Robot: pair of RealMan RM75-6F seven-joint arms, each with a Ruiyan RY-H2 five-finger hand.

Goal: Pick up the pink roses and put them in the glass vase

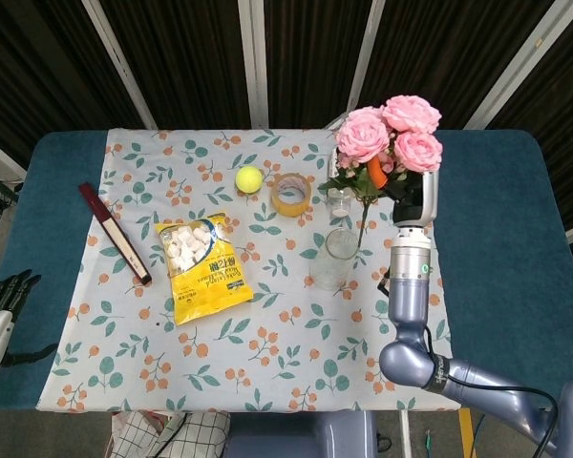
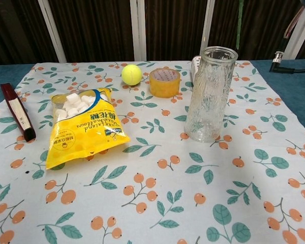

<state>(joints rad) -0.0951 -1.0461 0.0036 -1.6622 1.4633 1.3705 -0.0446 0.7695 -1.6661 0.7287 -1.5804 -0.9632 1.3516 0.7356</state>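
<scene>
— Lining up the stem over the vase (image 1: 335, 258) mouth is what matters now; the right hand (image 1: 415, 196) is grasping the roses (image 1: 390, 132) just above it, mid-table.
— Counting three blooms, one vase. And the left hand (image 1: 2, 298)?
— Resting at the left edge, fingers open, holding nothing.
</scene>
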